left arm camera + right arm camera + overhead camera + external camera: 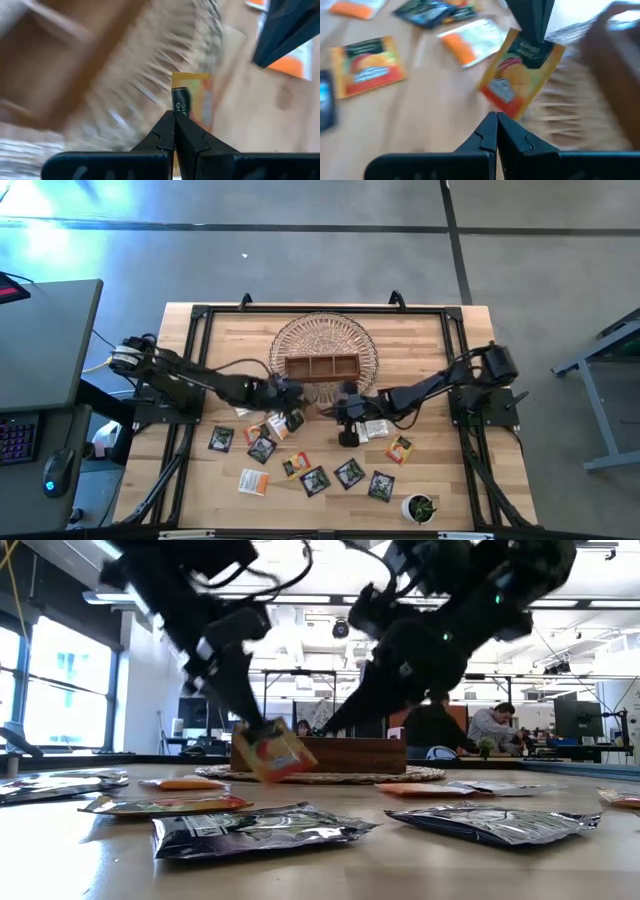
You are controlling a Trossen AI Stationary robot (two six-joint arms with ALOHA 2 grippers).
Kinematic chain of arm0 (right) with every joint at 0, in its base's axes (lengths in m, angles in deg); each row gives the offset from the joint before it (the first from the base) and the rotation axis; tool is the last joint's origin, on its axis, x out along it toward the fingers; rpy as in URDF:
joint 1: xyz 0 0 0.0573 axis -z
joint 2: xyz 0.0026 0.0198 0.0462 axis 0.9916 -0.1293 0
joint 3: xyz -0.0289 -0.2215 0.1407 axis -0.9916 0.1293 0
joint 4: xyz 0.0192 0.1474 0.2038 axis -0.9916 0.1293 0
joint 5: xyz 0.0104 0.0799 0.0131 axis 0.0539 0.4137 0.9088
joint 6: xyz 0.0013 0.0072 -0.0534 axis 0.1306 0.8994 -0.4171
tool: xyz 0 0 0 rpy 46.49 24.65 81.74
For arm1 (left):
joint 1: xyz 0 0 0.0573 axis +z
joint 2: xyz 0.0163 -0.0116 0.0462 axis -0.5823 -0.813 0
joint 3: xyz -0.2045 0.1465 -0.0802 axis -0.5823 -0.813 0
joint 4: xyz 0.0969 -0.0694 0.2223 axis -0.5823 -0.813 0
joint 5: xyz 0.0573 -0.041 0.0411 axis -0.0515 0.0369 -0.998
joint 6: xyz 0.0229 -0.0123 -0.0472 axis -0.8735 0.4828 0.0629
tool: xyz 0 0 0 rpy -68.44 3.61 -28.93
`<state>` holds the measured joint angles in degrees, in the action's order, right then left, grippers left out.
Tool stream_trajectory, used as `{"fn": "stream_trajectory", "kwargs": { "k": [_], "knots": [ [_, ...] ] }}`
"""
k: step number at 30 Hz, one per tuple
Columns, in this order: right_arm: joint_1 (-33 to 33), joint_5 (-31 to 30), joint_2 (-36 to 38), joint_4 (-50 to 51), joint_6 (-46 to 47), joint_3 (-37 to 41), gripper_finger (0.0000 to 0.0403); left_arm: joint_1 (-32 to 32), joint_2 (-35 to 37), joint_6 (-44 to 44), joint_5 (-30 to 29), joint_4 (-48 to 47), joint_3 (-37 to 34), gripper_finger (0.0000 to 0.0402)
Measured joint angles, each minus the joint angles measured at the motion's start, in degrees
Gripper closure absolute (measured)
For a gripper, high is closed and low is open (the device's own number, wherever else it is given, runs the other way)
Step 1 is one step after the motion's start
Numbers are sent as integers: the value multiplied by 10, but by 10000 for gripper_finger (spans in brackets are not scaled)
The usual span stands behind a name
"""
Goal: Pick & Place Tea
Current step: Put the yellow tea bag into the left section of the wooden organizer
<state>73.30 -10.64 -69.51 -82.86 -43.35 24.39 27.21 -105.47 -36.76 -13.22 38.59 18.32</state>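
My left gripper (175,118) is shut on a yellow-red tea sachet (522,75), which hangs above the table just in front of the brown wooden tray (322,367). The low view shows the same sachet (275,754) in the air. My right gripper (496,119) hovers close by, to the sachet's right, shut with nothing visible between its fingers. Several other sachets, black (221,439), white-and-orange (254,481) and yellow-red (367,67), lie flat on the table's near half. My left gripper pinches the sachet's upper edge (532,44) between its two fingers (530,17). They come from above, slanting down. The sachet hangs below them, tilted, clear of the table.
The tray stands on a round woven mat (325,340) at the middle of the table's far half. A small green plant in a white pot (420,508) sits at the near right. The two grippers are close together in front of the mat.
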Motion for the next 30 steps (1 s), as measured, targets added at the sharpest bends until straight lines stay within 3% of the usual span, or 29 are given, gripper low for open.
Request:
{"fn": "stream_trajectory", "kwargs": {
  "k": [5, 11, 20, 30],
  "knots": [
    [0, -75, 66, 45, -24, -1, 402, 53, 0, -84, -62, -138, 77, 401],
    [-1, -99, 133, 88, -25, -2, 402, 100, 0, -161, -89, -229, 146, 401],
    [-1, -93, 146, 121, -21, -1, 402, 156, -12, -224, -84, -246, 159, 401],
    [-1, -95, 146, 131, -18, -1, 402, 159, -55, -314, -84, -204, 159, 401]
  ]
}}
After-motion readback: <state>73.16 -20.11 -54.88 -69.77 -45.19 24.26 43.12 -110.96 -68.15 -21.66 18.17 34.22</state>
